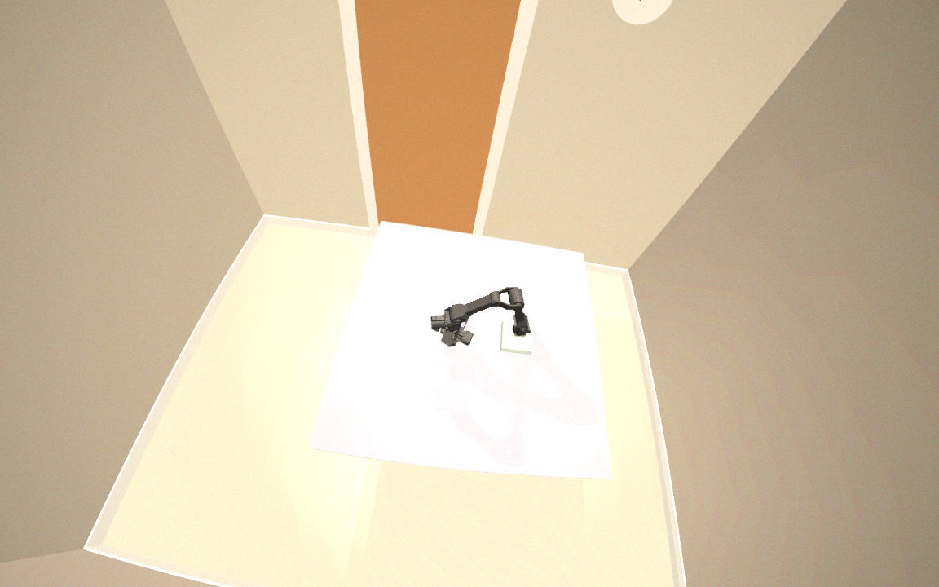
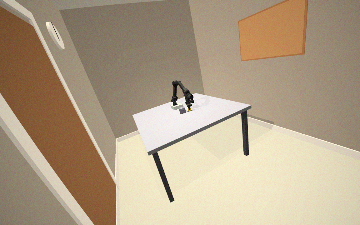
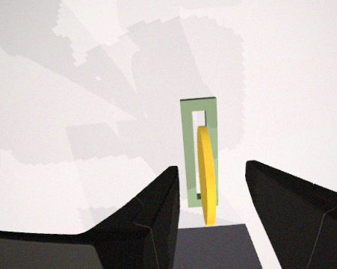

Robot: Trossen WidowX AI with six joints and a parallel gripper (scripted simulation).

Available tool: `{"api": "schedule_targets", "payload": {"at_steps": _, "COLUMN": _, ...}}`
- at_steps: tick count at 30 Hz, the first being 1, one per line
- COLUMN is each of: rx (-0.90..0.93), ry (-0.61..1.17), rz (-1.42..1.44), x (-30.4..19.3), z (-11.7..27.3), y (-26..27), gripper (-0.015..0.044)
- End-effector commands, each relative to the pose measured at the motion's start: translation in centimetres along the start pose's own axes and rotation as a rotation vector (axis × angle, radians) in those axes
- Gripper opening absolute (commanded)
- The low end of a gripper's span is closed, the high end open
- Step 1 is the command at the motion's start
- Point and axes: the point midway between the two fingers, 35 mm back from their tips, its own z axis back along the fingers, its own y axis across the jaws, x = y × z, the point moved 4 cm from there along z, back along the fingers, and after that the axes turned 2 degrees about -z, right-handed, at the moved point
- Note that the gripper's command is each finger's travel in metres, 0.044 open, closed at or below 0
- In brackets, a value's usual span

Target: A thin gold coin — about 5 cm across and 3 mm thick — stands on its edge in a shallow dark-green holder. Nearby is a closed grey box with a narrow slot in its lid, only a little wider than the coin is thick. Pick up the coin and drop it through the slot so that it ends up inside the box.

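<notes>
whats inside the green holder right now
The gold coin stands on edge in the green holder. Its bottom edge is hidden by the holder's wall.

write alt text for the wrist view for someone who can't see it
A thin gold coin stands on edge in a pale green rectangular holder on a white table, centred ahead of two open black fingers. The grey box top lies just below, between them.

Top looks down from high, exterior stands far, wrist nears the table (image 2: pixel 175 125).
</notes>
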Motion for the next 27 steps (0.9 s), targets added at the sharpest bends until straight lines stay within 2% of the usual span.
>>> {"api": "schedule_targets", "payload": {"at_steps": 1, "rx": 0.008, "ry": 0.001, "rz": -0.004, "x": -0.10, "z": -0.71, "y": 0.22, "gripper": 0.0161}}
{"api": "schedule_targets", "payload": {"at_steps": 8, "rx": 0.008, "ry": 0.001, "rz": -0.004, "x": -0.15, "z": -1.56, "y": 0.29, "gripper": 0.0161}}
{"api": "schedule_targets", "payload": {"at_steps": 13, "rx": 0.008, "ry": 0.001, "rz": -0.004, "x": -0.15, "z": -1.56, "y": 0.29, "gripper": 0.0029}}
{"api": "schedule_targets", "payload": {"at_steps": 17, "rx": 0.008, "ry": 0.001, "rz": -0.004, "x": -0.15, "z": -1.56, "y": 0.29, "gripper": 0.0003}}
{"api": "schedule_targets", "payload": {"at_steps": 27, "rx": 0.008, "ry": 0.001, "rz": -0.004, "x": -0.10, "z": -0.96, "y": 0.20, "gripper": 0.0000}}
